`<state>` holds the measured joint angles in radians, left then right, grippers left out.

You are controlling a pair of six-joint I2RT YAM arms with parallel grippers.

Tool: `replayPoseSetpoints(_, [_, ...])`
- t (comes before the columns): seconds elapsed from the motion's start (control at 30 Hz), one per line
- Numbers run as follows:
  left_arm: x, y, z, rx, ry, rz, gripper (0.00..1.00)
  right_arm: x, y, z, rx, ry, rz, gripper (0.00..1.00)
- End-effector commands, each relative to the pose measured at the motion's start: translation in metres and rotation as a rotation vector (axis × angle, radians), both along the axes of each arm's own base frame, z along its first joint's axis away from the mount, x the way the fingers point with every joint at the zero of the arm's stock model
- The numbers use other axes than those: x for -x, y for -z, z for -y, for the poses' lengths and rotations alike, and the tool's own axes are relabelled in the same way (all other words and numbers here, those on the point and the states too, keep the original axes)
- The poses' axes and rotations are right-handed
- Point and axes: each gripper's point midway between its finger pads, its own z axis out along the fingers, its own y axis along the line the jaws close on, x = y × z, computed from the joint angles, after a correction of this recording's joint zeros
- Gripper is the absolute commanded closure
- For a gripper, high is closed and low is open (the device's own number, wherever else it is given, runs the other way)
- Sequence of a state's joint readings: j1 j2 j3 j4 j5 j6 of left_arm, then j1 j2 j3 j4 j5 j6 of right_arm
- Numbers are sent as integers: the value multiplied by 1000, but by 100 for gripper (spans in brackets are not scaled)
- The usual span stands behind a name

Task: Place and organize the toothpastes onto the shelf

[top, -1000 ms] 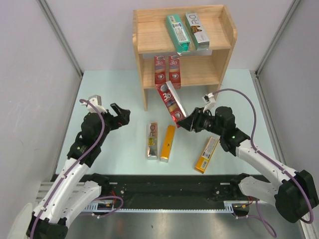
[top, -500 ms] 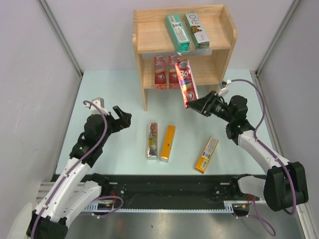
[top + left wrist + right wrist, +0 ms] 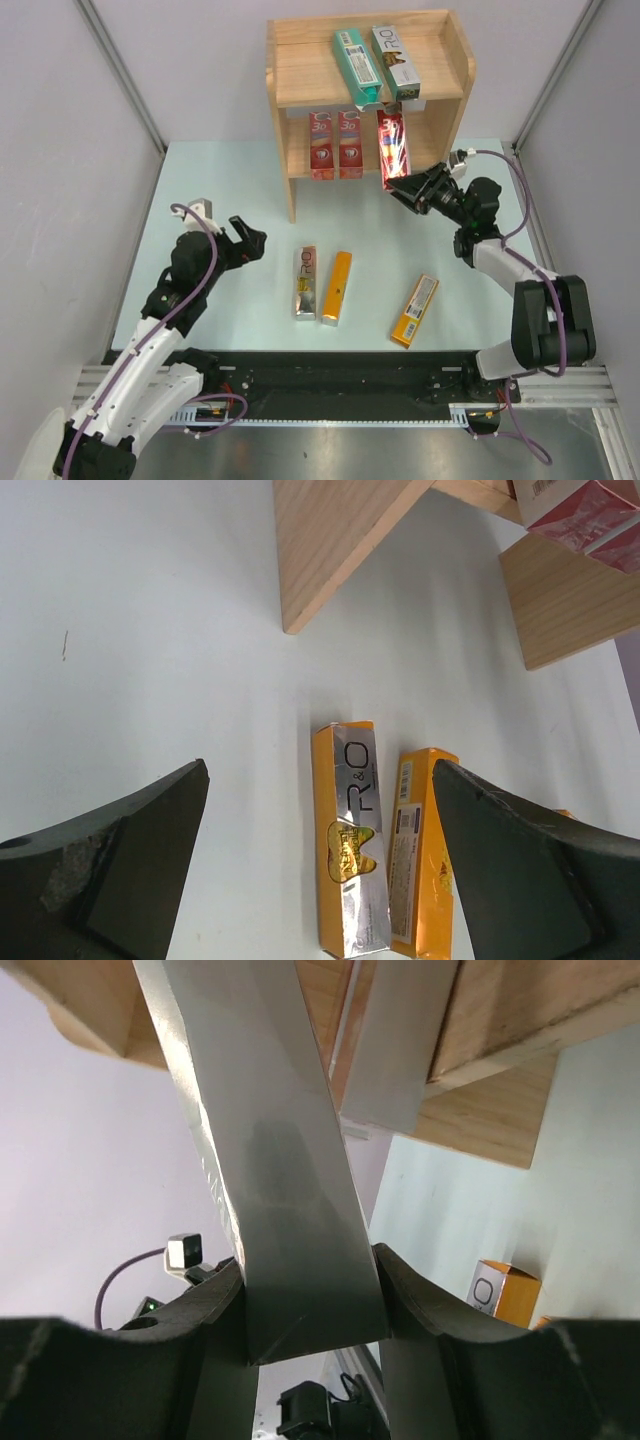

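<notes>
Red 3D carton (image 3: pixel 393 150) | we are easing it, lengthwise, into the lower tier of the shelf (image 3: pixel 300 70), just right of the two red cartons (image 3: pixel 335 145); we are judging it needs squaring and seating before release | right tool (image 3: pixel 405 187) is pinching its lower end | left tool (image 3: pixel 247 240) is hanging spread wide over the counter (image 3: pixel 230 170), holding nothing

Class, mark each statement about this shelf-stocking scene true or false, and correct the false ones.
1. The right gripper holds a red carton at the shelf's lower tier. True.
2. The left gripper grips a carton. False: it is open and empty.
3. Three cartons lie on the table. True: a silver carton and two orange cartons.
4. The top tier holds three cartons. False: two, a teal one and a silver one.
</notes>
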<state>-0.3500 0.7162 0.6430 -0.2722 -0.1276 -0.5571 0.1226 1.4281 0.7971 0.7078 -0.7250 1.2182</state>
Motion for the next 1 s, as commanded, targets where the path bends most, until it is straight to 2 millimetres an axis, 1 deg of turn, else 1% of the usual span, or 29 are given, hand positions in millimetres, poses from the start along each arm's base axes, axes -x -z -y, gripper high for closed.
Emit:
replayPoseSetpoints(0.0, [2,-2,4,14,28,14,0,-13,-49,-3,-82,-16,150,75])
replayPoseSetpoints(0.03, [3,1,5,17,33,7,1,-19,-43,-4,-90,-14,126,74])
replayPoseSetpoints(0.1, [3,2,6,23,37,5,0,-26,-45,-5,-105,3,128,75])
replayPoseSetpoints(0.13, [4,6,6,20,41,-2,0,-31,-41,-6,-105,8,114,75])
replayPoseSetpoints(0.17, [4,7,7,22,43,-4,0,-35,-47,-8,-107,13,129,75])
replayPoseSetpoints(0.2, [4,9,7,22,44,-7,0,-38,-43,-10,-102,16,111,75])
replayPoseSetpoints(0.23, [4,10,8,23,47,-7,0,-41,-43,-12,-101,16,113,74])
replayPoseSetpoints(0.27, [4,11,8,25,50,-10,0,-47,-37,-15,-95,22,102,75])
replayPoseSetpoints(0.33, [5,15,8,21,51,-18,0,-52,-35,-21,-101,16,92,74])
replayPoseSetpoints(0.37, [6,17,8,18,51,-21,0,-58,-25,-24,-109,14,59,74])
replayPoseSetpoints(0.47, [6,19,8,18,53,-27,0,-66,-24,-29,-139,4,56,75])
replayPoseSetpoints(0.5, [7,20,8,17,56,-30,0,-70,-16,-33,-145,-3,35,75])
replayPoseSetpoints(0.57, [8,23,8,15,58,-34,0,-74,-15,-37,-151,-6,33,75])
replayPoseSetpoints(0.63, [8,25,8,12,55,-40,0,-77,-9,-41,-159,-15,17,75])
replayPoseSetpoints(0.77, [10,30,7,14,53,-48,0,-80,-2,-44,-162,-14,-1,73])
replayPoseSetpoints(0.97, [11,36,8,18,59,-57,0,-80,0,-50,-166,-26,-12,65])
